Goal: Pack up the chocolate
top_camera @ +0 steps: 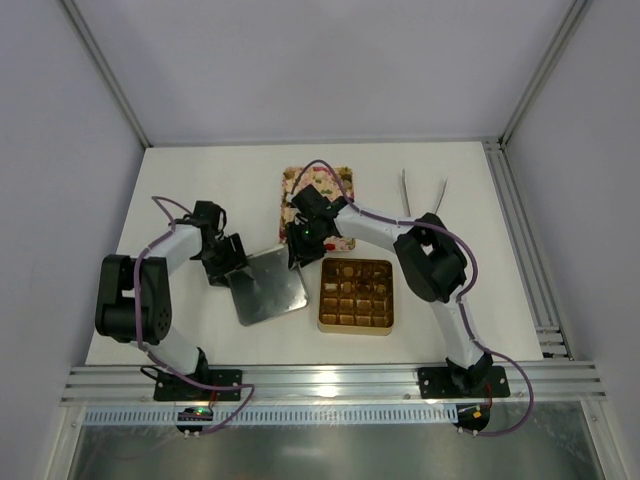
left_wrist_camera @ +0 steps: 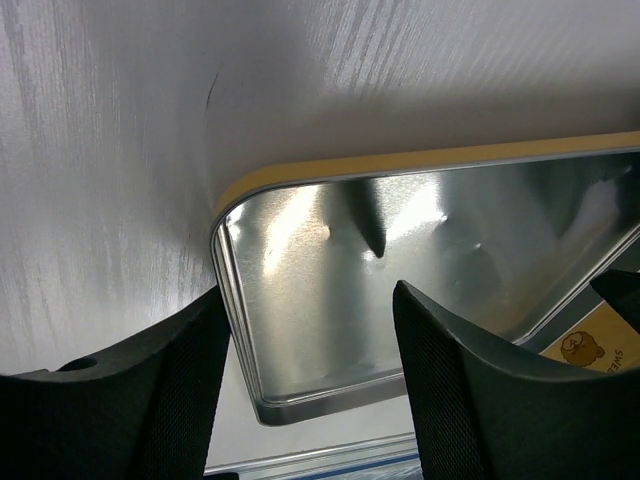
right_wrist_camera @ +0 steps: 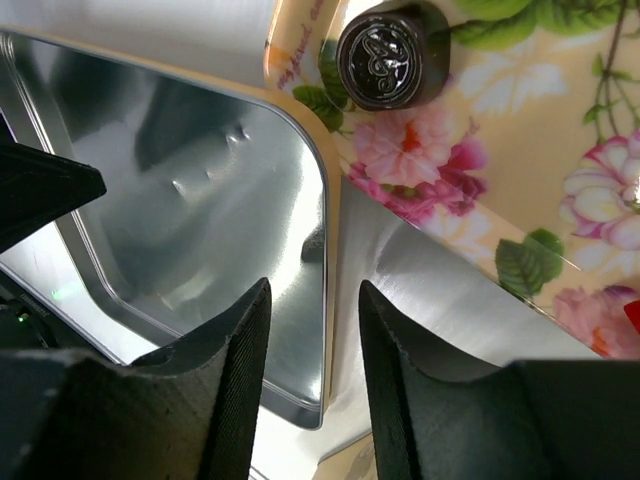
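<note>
One round dark chocolate with a swirly mark on top sits on the flower tray, close to a corner of it. The flower tray lies flat near the middle of the white table, on the far side. Just beside the tray's corner lies a shiny silver lid, turned with its inside facing up. The right gripper is down at that lid. Its two black fingers are a little way apart, one on each side of the lid's rim, and they do not pinch it. The left gripper is at another corner of the same lid. Its fingers stand wider apart, one outside the rim and one over the shiny inside, and they hold nothing. To the right of the lid, just beside it, sits the gold box with its little square cells. A few cells look dark, maybe with chocolate in them, but the top view is too small to tell. A pair of thin tongs lies on the table to the right of the flower tray, well apart from both grippers.
</note>
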